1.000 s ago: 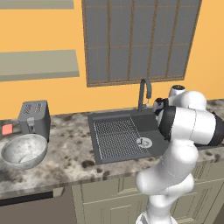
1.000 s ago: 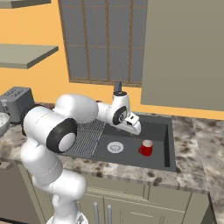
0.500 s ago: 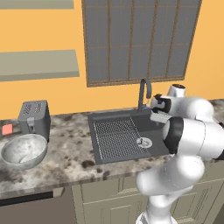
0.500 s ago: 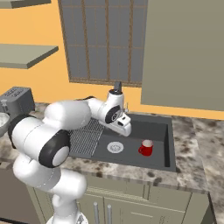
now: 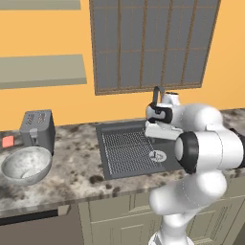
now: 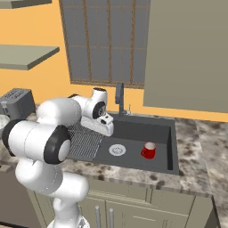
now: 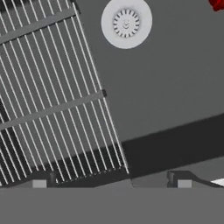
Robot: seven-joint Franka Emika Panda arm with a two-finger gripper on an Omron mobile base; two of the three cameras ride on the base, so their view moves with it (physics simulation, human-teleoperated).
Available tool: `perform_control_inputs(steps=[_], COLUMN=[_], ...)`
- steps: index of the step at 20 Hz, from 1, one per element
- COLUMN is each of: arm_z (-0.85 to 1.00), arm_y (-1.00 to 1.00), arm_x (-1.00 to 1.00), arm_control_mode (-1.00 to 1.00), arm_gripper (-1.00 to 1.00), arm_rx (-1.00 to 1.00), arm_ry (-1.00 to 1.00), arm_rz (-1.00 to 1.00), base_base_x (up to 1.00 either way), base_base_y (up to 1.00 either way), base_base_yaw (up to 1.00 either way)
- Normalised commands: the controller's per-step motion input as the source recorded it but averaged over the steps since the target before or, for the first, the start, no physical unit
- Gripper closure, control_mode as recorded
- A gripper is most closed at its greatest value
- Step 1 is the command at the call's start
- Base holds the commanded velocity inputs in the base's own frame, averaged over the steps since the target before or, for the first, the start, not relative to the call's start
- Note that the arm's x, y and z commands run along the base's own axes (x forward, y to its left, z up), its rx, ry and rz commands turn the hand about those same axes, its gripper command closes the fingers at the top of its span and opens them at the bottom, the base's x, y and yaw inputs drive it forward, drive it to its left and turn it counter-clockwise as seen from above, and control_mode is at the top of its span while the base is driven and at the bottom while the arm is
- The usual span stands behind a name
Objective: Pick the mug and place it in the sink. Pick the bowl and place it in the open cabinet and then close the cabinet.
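Note:
The red mug [image 6: 149, 150] stands upright on the floor of the dark sink [image 6: 133, 132], right of the round drain [image 6: 117, 150]. A sliver of the mug [image 7: 217, 3] shows at the hand view's top right corner. My gripper [image 6: 106, 129] hangs open and empty over the sink's left half, at the edge of the ribbed drainer [image 7: 48, 96], well left of the mug. In the hand view my gripper [image 7: 111, 181] has its tips wide apart. The marbled bowl [image 5: 26, 164] rests on the counter at the far left. The grey-green cabinet [image 6: 187, 53] hangs at the upper right.
A grey toaster [image 5: 37, 129] stands just behind the bowl, with a small red item [image 5: 7, 141] beside it. The dark faucet [image 6: 119, 95] rises behind the sink under the window. A wall shelf [image 5: 43, 69] hangs above the toaster. Speckled counter [image 5: 76, 172] lies between bowl and sink.
My hand has swung left across the sink, from near the mug's side toward the drainer, staying open. The mug stays in the basin.

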Motion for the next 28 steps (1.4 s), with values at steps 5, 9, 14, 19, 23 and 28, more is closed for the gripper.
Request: perform_control_inputs(steps=[5,9,14,19,23,28], arm_z=[0.01,0.0,0.0,0.0,0.0,0.0], arm_y=[0.77,0.95,1.0,0.91,0.76,0.72], arm_x=[0.0,0.0,0.0,-0.04,-0.05,0.0], arm_control_mode=[-1.0,-1.0,-1.0,-1.0,-1.0,-1.0], arm_gripper=[-1.0,-1.0,-1.0,-1.0,-1.0,-1.0], arm_rx=[0.05,0.02,0.0,0.06,0.17,0.18], arm_ry=[0.13,0.03,-0.02,-0.06,-0.08,-0.06], arm_rz=[0.14,0.07,0.02,0.0,-0.03,-0.06], base_base_x=[0.0,0.0,0.0,0.0,0.0,0.0], base_base_y=[0.0,0.0,0.0,0.0,0.0,0.0], base_base_yaw=[0.0,0.0,0.0,0.0,0.0,0.0])
